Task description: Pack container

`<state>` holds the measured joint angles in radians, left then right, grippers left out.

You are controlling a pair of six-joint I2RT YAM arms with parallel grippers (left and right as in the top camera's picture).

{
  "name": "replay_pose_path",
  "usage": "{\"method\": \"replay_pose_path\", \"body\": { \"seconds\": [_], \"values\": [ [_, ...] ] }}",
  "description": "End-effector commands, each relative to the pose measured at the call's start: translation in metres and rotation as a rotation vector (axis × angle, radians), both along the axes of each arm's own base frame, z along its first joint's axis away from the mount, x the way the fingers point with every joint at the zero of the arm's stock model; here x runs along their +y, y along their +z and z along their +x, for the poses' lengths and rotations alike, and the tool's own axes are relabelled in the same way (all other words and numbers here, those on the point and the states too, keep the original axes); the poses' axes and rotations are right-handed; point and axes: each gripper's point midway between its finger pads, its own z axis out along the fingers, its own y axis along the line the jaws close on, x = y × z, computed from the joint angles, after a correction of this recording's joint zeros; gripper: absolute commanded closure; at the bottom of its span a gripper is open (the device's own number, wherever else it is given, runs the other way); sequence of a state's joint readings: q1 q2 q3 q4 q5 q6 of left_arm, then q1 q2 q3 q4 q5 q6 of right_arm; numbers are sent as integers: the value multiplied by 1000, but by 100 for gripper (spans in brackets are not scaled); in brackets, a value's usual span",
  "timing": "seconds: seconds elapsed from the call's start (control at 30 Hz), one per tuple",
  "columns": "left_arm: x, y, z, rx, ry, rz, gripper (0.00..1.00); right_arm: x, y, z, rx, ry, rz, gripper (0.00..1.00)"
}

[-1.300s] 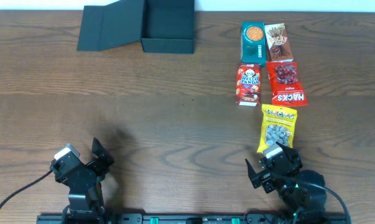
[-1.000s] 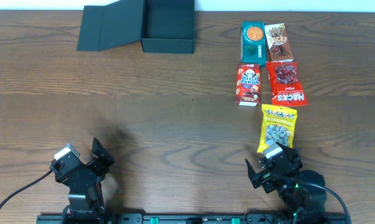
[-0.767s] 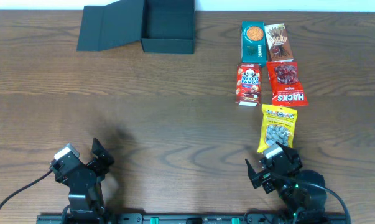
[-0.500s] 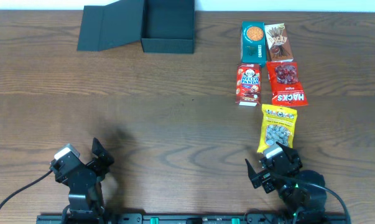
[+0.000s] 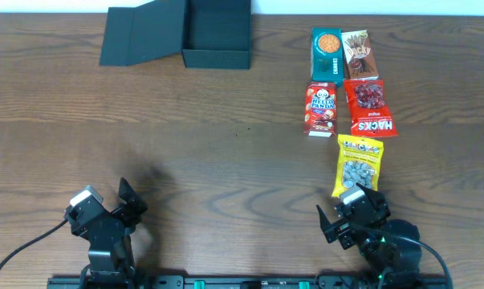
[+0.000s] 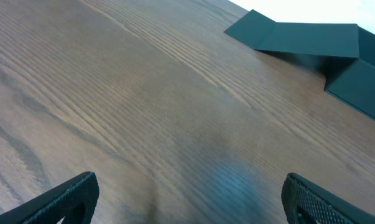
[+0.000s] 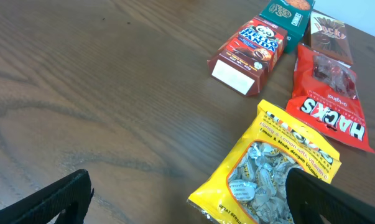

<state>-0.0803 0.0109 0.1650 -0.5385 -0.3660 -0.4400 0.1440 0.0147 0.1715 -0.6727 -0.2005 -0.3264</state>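
Nothing had moved. The left gripper [image 6: 188, 196] sat open and empty at the bench's near edge; the container [image 5: 216, 58] lay open along the far edge; the right gripper [image 7: 187, 193], open too, faced a yellow pouch [image 5: 358, 164] whose slack film might slip.

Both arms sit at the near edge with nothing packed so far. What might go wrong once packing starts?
1. The snacks lie edge to edge, so lifting the yellow bag, nearest the right gripper, may drag the red Hacks bag.
2. The container sits at the far edge, well left of the snacks. Each carry is long, and a soft bag might slip.
3. Its open lid flap could get nudged by the left gripper.
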Motion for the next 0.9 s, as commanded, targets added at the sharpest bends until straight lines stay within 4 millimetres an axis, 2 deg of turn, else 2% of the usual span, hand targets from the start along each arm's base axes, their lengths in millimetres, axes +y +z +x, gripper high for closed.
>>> {"method": "replay_pose_path", "body": {
  "seconds": [0.0, 0.17, 0.3, 0.43, 0.5, 0.7, 0.87],
  "values": [
    [2, -7, -2, 24, 7, 18, 5, -2, -3, 0, -3, -4, -14, 1],
    [-8, -4, 4, 0, -52, -13, 5, -2, -3, 0, -3, -4, -14, 1],
    [-29, 18, 19, -106, -164, -61, 5, -2, -3, 0, -3, -4, -14, 1],
    [-49, 55, 39, -233, -307, 9, 4, -2, -3, 0, -3, -3, -14, 1],
    [-55, 64, 48, -250, -334, 9, 5, -2, -3, 0, -3, -4, -14, 1],
    [-77, 68, 76, -95, -473, 21, 4, -2, -3, 0, -3, -4, -14, 1],
    [-96, 86, 119, 9, -562, -9, 5, -2, -3, 0, -3, -4, -14, 1]
  ]
}}
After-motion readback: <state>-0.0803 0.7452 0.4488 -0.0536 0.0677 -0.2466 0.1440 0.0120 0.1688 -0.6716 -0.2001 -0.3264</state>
